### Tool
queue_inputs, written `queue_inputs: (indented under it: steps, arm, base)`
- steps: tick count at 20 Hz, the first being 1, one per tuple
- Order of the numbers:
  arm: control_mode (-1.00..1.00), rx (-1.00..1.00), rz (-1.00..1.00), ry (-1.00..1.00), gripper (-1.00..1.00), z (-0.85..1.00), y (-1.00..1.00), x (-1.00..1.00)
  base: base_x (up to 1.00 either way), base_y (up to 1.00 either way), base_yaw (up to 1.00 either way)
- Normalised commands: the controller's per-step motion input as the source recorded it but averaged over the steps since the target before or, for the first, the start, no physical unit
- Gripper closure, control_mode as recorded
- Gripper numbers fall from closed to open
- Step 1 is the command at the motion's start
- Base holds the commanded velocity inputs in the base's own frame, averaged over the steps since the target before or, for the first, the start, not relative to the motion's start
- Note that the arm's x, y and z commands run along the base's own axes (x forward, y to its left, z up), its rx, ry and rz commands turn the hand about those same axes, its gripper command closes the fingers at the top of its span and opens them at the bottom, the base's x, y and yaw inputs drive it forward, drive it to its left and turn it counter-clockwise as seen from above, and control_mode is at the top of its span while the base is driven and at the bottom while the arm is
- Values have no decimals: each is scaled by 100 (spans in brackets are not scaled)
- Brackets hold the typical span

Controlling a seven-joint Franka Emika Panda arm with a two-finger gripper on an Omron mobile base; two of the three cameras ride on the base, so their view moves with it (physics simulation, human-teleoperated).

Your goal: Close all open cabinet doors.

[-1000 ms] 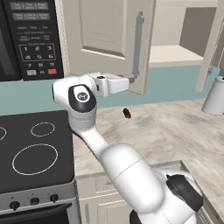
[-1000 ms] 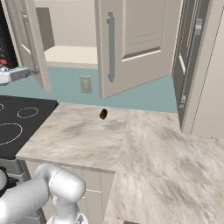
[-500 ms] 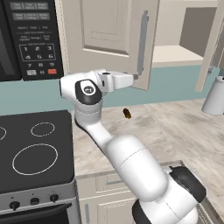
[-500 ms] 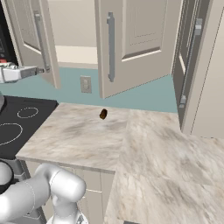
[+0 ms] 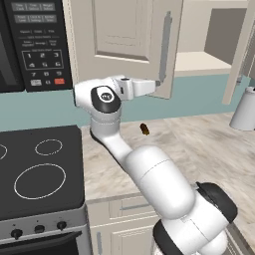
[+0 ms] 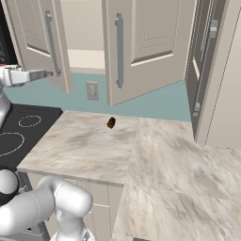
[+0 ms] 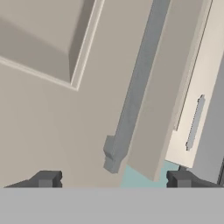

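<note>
The fingers (image 7: 113, 178) are spread apart with nothing between them, right at the lower end of the bar handle (image 7: 135, 92) on the left cabinet door (image 5: 119, 45), which hangs open above the worktop (image 5: 199, 144). Further right, one more door stands open.

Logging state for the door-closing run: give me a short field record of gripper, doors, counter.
gripper: open, fingertips at the lower edge of the nearest door, by the foot of its handle
nearest door: beige panelled cabinet door with silver vertical bar handle, ajar
other doors: second beige door open, a third at far right closed
counter: marbled beige worktop, small brown object on it
</note>
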Motion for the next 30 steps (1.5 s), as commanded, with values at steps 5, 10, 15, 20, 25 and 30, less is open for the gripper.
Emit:
queue_inputs:
  steps: [5, 10, 15, 20, 25, 30]
  arm:
    - [-100, 0, 5, -3, -100, 21, -29, 13]
    - [-100, 0, 8, -5, -100, 18, -40, 10]
    - [-100, 0, 14, -4, -100, 16, -55, 33]
    - [-100, 2, 20, -1, -100, 7, -55, 51]
    - [-100, 3, 20, 0, -100, 9, -44, 45]
    - [-100, 3, 21, 0, -100, 17, -30, 21]
  base:
    - [0, 0, 0]
    - [0, 0, 0]
    - [0, 0, 0]
    - [0, 0, 0]
    - [0, 0, 0]
    - [0, 0, 0]
